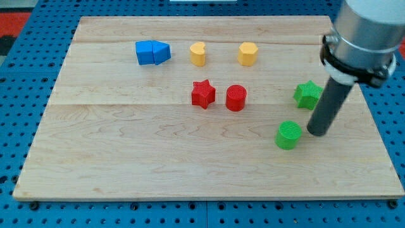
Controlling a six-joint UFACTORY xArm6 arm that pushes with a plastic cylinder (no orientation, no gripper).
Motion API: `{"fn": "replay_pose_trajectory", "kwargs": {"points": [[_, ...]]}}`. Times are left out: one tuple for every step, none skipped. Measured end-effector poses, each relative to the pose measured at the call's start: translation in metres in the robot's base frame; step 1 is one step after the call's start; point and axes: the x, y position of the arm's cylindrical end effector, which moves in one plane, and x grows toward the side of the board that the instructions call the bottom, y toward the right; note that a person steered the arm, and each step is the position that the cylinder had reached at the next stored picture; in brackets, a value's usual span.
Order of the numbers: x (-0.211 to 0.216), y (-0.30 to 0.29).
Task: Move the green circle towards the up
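My tip [317, 132], the bare lower end of a dark rod holding nothing, rests on the wooden board [126, 164] just to the view's right of the green circle [288, 135], close beside it; whether they touch is unclear. A green star [308, 94] sits just above the circle, partly behind the rod, while bare wood stretches to the circle's left and below. Farther left of the circle are a red cylinder [235, 97], red star [203, 94], two yellow blocks [247, 54] [198, 54] and two blue blocks [152, 52], with blue pegboard [25, 126] surrounding the board.

Pale wooden board [126, 158] carries blue blocks [152, 52], two yellow [198, 54], red star [203, 94], red cylinder [236, 97], green star [307, 94], green circle [288, 135].
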Motion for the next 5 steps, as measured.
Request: {"fn": "replay_pose_trajectory", "kwargs": {"points": [[0.017,-0.001],[0.036,-0.026],[0.044,-0.037],[0.043,-0.037],[0.032,-0.038]]}}
